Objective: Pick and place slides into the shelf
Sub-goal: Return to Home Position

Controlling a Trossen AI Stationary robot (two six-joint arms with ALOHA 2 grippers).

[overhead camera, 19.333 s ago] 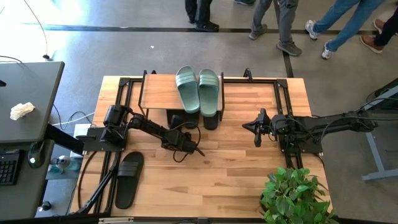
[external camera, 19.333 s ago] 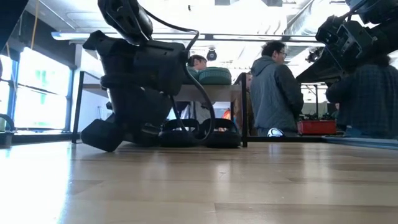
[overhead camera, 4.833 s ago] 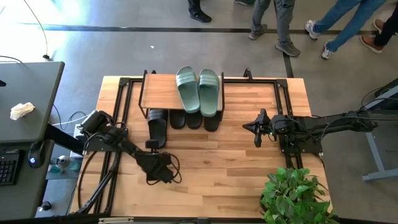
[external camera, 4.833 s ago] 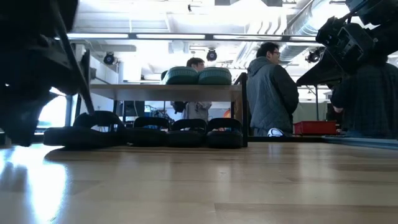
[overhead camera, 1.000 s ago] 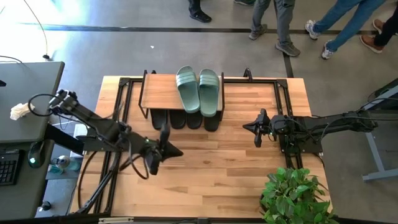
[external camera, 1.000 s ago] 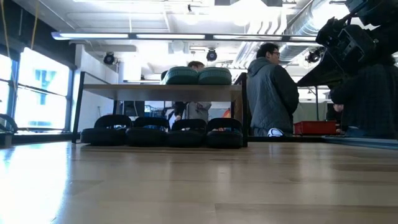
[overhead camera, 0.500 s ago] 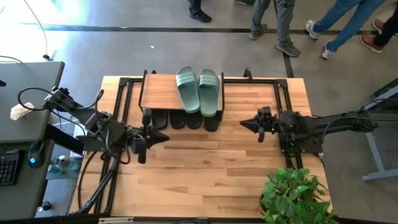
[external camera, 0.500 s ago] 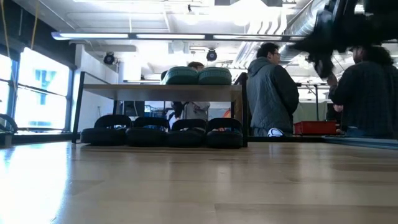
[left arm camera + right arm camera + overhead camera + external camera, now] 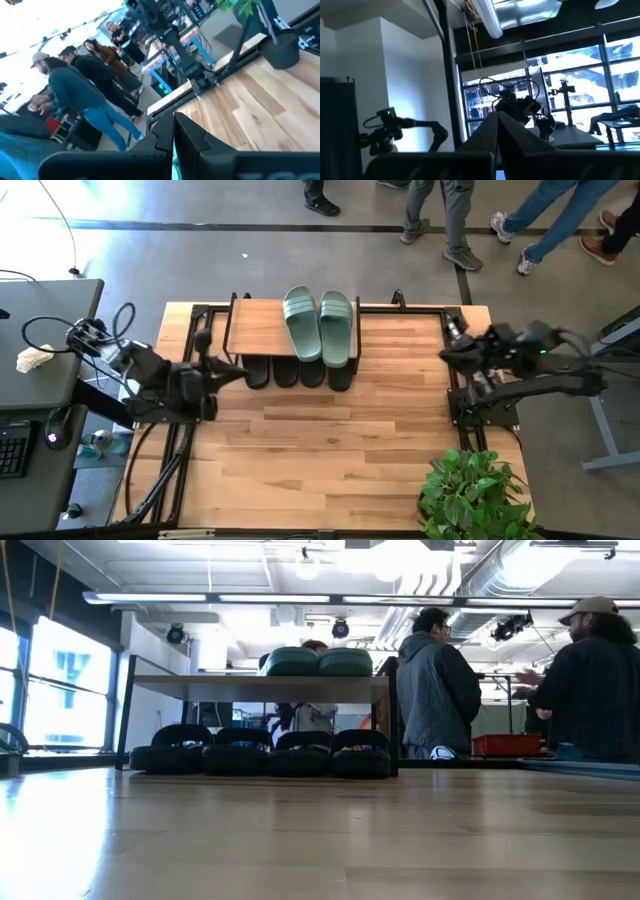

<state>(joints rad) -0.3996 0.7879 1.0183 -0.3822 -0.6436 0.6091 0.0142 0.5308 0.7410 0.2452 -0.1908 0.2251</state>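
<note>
The shelf (image 9: 262,328) stands at the table's far middle. Two sage-green slides (image 9: 320,326) lie side by side on its plank top (image 9: 200,686). Several black slides (image 9: 260,752) rest in a row on the table under it (image 9: 292,372). My left gripper (image 9: 240,372) hangs shut and empty just left of the shelf, pointing toward the table's right; its closed fingers (image 9: 173,131) show in the left wrist view. My right gripper (image 9: 449,328) is raised near the far right and tipped upward, shut and empty, with its fingers (image 9: 496,127) together. Neither gripper shows in the low view.
A potted plant (image 9: 472,490) stands at the table's near right corner. Black frame rails (image 9: 455,340) run along the table's left and right sides. A grey desk (image 9: 45,350) stands off the left edge. People stand beyond the far edge (image 9: 440,685).
My left gripper has drawn back from the middle of the table toward the left and far edges, rising, and stays shut. My right gripper has risen sharply, tipped upward and swung toward the far right, leaving the low view. The slides and the shelf have not moved.
</note>
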